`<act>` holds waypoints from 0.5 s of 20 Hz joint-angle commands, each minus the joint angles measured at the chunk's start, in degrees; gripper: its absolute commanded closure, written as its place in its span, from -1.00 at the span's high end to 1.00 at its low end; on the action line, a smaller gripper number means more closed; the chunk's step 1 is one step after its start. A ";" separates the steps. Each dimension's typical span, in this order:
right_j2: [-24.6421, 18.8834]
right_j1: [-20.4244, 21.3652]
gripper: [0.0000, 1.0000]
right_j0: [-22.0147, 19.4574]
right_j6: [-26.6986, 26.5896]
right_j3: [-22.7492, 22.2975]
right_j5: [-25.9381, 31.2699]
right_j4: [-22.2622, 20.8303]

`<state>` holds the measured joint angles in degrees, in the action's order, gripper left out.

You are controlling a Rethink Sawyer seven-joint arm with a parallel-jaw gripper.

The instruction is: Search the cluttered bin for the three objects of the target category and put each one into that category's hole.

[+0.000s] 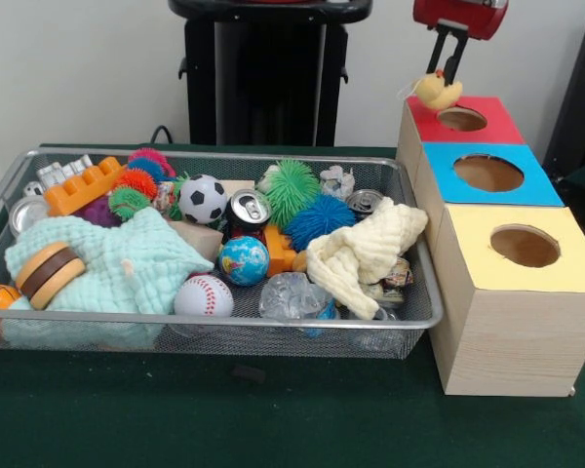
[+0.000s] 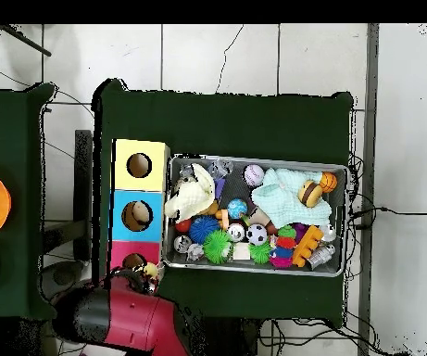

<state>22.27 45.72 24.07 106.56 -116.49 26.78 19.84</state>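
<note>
My hand (image 1: 447, 83) is clamped on a yellow toy (image 1: 437, 93) just above the red-top box (image 1: 487, 125) hole; bin (image 1: 409, 322) still v. full; prob. more to find.

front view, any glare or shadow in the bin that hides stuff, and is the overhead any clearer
Front view: even light, small glints on the soda can and clear plastic, soft shadow under the bin; nothing hidden by glare. Overhead view: the bin contents are small and crowded, harder to tell apart.
</note>
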 commanded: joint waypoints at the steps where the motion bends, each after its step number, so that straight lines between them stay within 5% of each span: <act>1: -5.60 0.42 -1.00 0.53 15.26 -3.93 -3.23 3.83; 10: -5.03 0.70 -1.00 1.12 15.26 -3.59 -2.51 4.47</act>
<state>22.04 46.15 26.38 107.21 -117.36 26.78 20.90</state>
